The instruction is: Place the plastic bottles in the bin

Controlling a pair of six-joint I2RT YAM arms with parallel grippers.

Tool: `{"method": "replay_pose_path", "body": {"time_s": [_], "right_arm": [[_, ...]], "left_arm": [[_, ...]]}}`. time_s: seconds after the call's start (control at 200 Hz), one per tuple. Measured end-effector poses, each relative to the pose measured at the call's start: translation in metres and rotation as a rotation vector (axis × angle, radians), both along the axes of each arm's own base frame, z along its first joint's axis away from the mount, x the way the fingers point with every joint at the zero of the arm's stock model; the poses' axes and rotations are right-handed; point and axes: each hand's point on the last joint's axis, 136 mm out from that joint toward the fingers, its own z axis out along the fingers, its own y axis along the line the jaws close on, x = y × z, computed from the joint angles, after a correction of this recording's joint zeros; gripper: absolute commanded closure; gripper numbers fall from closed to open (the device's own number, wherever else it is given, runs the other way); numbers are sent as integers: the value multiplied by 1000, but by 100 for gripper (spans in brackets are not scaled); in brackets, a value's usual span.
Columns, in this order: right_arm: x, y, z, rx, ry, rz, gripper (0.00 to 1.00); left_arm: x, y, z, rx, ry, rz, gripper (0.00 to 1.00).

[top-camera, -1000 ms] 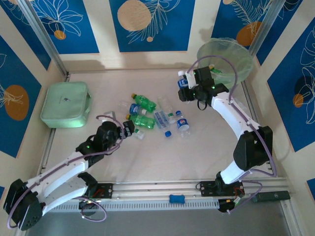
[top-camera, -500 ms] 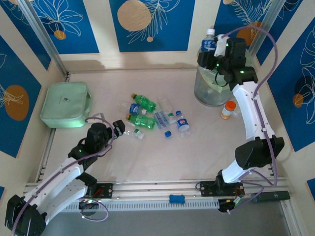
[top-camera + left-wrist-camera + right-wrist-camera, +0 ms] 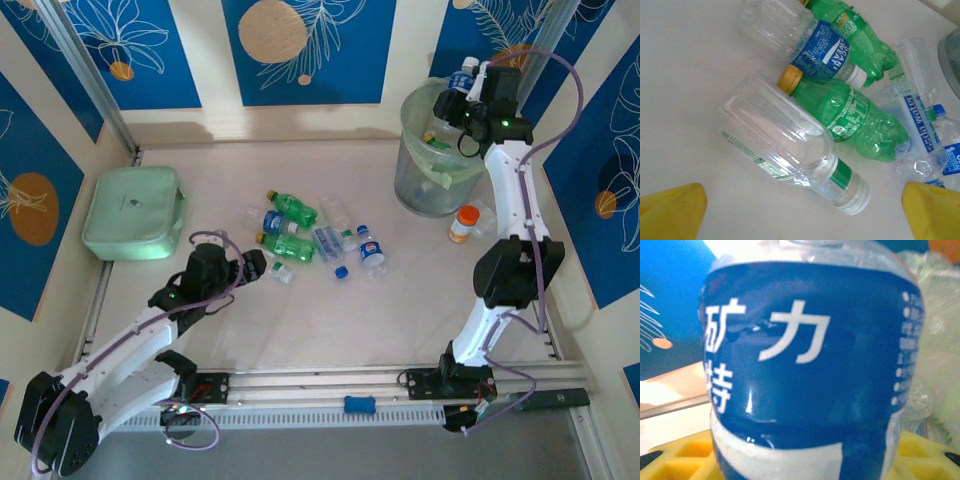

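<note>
top cam: r claw [image 3: 474,90] pinches blue-label bottle [image 3: 810,365] above bin [image 3: 408,160]; l claw [image 3: 257,266] spread.

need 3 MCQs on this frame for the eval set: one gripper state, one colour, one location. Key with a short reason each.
1. The left gripper is:
A. open wide
B. shut on a green bottle
C. shut on nothing

2. The cap of the white bottle standing beside the bin is:
A. blue
B. orange
C. yellow

3. The blue-labelled bottle in the right gripper is:
A. down inside the bin
B. lying beside the bin
C. held up over the bin's rim

Answers:
1. A: its yellow fingertips stand far apart, either side of a clear bottle.
2. B: the cap shows orange in the top view.
3. C: it sits clamped in the gripper over the rim's far edge.
</note>
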Motion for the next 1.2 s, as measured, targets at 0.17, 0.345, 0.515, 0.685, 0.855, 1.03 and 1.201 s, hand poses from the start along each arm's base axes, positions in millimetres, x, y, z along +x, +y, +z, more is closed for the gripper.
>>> {"method": "replay_pose_path", "body": {"time_s": [0.17,0.345,0.515,0.685,0.855,1.03,1.201], "right_arm": [[20,-1,-34,26,93,-7,43],[17,-1,-52,55,163,-11,25],[16,0,-33,63,130,-10,18],[0,7,0,53,67,4,17],[-47,35,34,31,-10,67,15],[-103,85,45,18,-72,184,12],[-146,121,15,35,-37,291,11]], "left_arm": [[-2,-4,1,-14,6,-20,1],[-3,-4,2,-16,7,-23,1],[-4,-4,4,-19,2,-23,1],[-4,-4,4,-20,4,-25,1],[-4,-5,3,-22,5,-27,1],[-3,-7,0,-25,15,-36,1],[1,-13,-9,-31,43,-47,1]]}}
